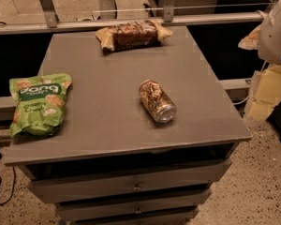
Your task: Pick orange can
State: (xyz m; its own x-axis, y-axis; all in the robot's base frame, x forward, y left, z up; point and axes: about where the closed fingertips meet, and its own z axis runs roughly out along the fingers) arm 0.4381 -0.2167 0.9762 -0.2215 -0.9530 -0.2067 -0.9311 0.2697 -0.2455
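Observation:
The orange can [157, 101] lies on its side on the grey table top [107, 78], a little right of the middle. It has an orange-brown mottled print, and its shiny silver end faces the front right. A white rounded part of my arm [275, 32] shows at the right edge, beyond the table's right side. My gripper is in view, and nothing touches the can.
A brown snack packet [131, 34] lies at the back edge. A green chip bag [39, 103] lies at the left edge. The table has drawers [131, 184] below. A metal rail [131, 21] runs behind it. My gripper's pale yellow fingers are to the right.

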